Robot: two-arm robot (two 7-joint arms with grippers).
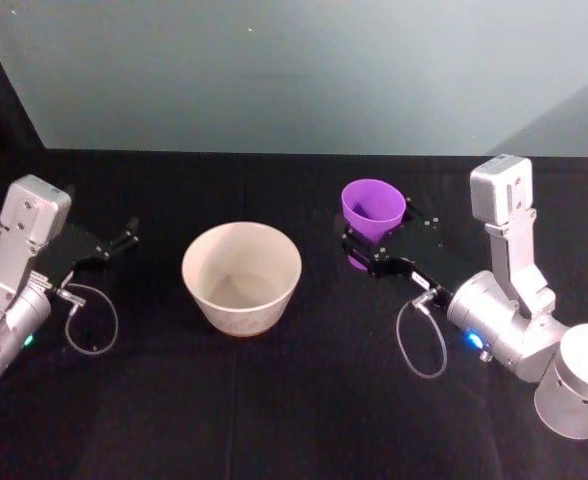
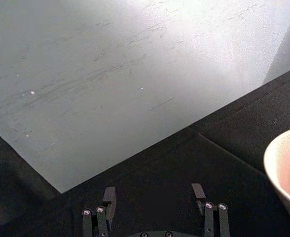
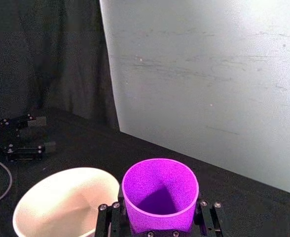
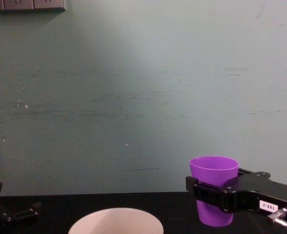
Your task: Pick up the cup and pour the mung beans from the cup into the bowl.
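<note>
The purple cup (image 1: 374, 206) stands upright to the right of the off-white bowl (image 1: 241, 276), which sits mid-table. My right gripper (image 1: 379, 234) is shut on the cup, with a finger on each side of its body. In the right wrist view the cup (image 3: 160, 190) sits between the fingers (image 3: 206, 217), and the bowl (image 3: 61, 202) lies just beside it. The mung beans are out of view; the cup's visible inside looks plain purple. In the chest view the cup (image 4: 213, 181) sits level in the gripper. My left gripper (image 1: 122, 238) rests open, left of the bowl.
A black cloth covers the table (image 1: 294, 420), and a pale green wall (image 1: 304, 70) rises behind it. A cable loop (image 1: 422, 340) hangs from the right wrist and another loop (image 1: 89, 320) from the left. Bare cloth lies in front of the bowl.
</note>
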